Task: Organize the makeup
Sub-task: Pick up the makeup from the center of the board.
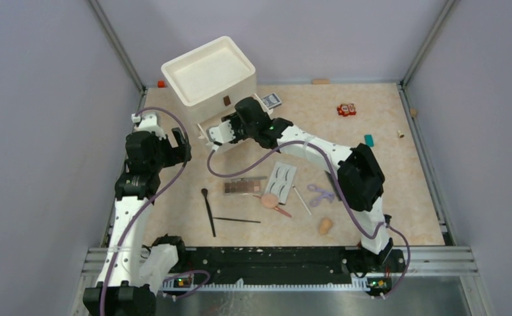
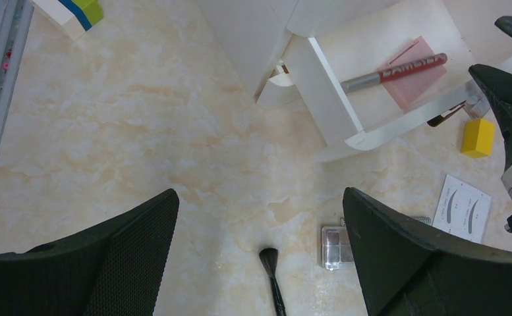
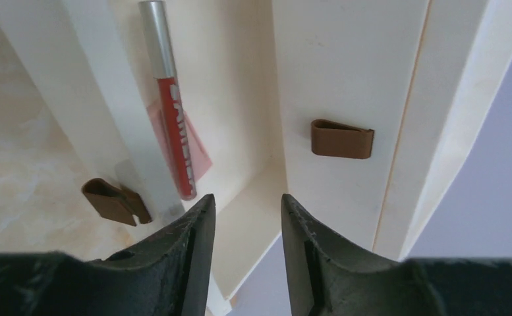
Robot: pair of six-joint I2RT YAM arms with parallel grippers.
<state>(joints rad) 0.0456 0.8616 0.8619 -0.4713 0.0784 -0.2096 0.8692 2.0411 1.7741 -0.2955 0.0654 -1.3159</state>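
Note:
The white drawer box [image 1: 208,72] stands at the back with its lower drawer [image 2: 371,135] pulled out. In the drawer a red and silver makeup pen [image 3: 174,131] lies on a pink compact [image 2: 419,82]. My right gripper [image 3: 246,197] hovers over the drawer, open, with nothing between its jaws. My left gripper [image 2: 259,194] hangs wide open and empty above the table, left of the drawer. On the table lie a black brush [image 1: 208,212], a brown eyeshadow palette [image 1: 244,187], a white eyelash card [image 1: 281,182], a peach puff [image 1: 269,200], a purple curler [image 1: 320,193] and a peach sponge [image 1: 325,226].
A thin black pencil [image 1: 236,220] lies near the brush. A yellow block [image 2: 478,137] sits beside the drawer. A patterned card box [image 1: 272,100], red blocks [image 1: 346,109] and a teal block [image 1: 369,139] lie at the back right. Brown handles [image 3: 342,138] stick out of the drawer fronts.

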